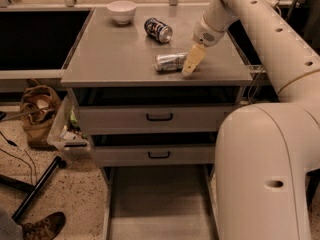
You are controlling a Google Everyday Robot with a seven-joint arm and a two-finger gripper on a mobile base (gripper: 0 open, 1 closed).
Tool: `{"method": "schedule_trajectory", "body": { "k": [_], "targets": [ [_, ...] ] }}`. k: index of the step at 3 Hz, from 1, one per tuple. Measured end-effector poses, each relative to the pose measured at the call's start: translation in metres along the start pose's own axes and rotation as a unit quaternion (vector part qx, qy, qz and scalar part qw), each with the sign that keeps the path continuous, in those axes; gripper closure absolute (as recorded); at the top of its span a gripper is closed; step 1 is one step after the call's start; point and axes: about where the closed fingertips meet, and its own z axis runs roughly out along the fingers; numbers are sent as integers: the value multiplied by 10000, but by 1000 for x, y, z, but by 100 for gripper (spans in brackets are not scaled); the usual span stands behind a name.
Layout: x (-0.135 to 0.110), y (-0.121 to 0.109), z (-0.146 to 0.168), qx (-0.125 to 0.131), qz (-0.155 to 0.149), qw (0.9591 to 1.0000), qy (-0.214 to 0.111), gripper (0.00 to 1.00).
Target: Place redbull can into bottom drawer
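The bottom drawer is pulled out at floor level. The redbull can lies on its side on the worktop, apart from the dark blue can. The gripper is set at the redbull can's right end; whether it is spread or closed cannot be told. The body should be gripped squarely so that rolling is prevented.

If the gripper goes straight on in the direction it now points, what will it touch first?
Probably the countertop, just beside the redbull can: the gripper points down, slightly toward it. Depth is unclear, so it may brush the can first.
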Motion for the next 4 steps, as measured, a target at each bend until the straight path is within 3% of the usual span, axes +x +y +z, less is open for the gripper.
{"method": "schedule_trajectory", "body": {
  "k": [2,3,4],
  "targets": [
    [0,0,0,-1,0,10000,0,65],
    [-2,9,-28,120,-75,9999,92,88],
    [1,25,-91,681,-96,9976,108,100]
  ]
}}
